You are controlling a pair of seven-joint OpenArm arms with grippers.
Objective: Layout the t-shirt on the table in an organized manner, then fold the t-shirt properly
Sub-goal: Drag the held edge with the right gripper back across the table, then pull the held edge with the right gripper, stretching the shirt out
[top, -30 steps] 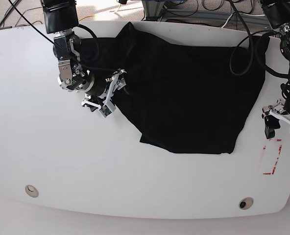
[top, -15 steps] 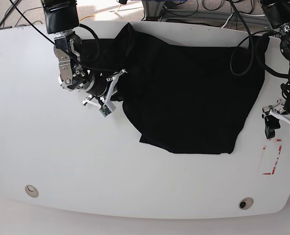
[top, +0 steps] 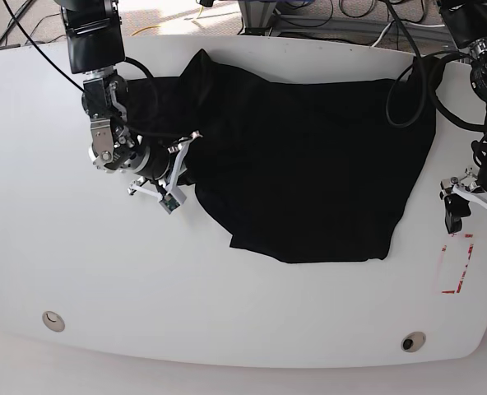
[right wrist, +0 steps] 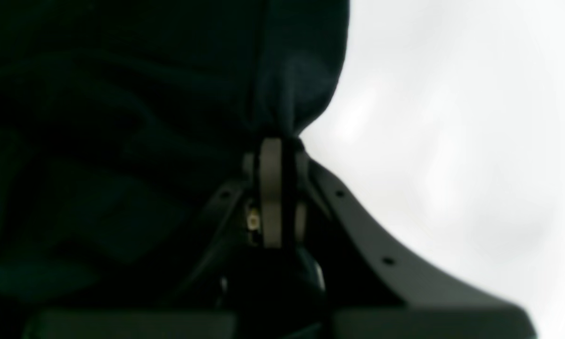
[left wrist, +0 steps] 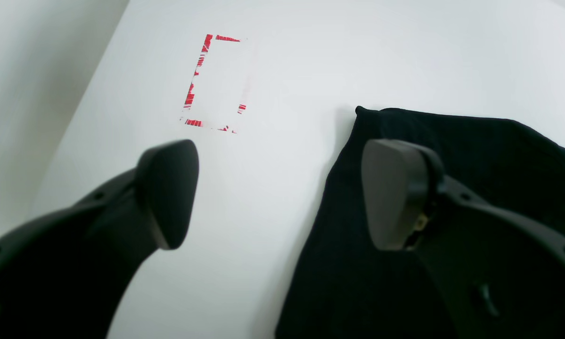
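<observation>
Cloth of the black t-shirt (top: 309, 173) spreads across the upper middle of the white surface (top: 227, 313). Right gripper (right wrist: 275, 141) pinches its left edge, jaws closed; left gripper (left wrist: 273, 197) hangs jaws wide at its right edge, near red tape (top: 456, 263). Lower frame lies bare.

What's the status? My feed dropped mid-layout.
Right gripper shut on t-shirt edge. Left gripper open, empty, beside the shirt's other side. Shirt still bunched on table. Nothing in the way.

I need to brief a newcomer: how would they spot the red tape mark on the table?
Start at the white table, then the black t-shirt across its middle. Beyond the shirt's edge, beside the open left hand, lies the red tape rectangle: the only coloured marking, broken and incomplete.
</observation>
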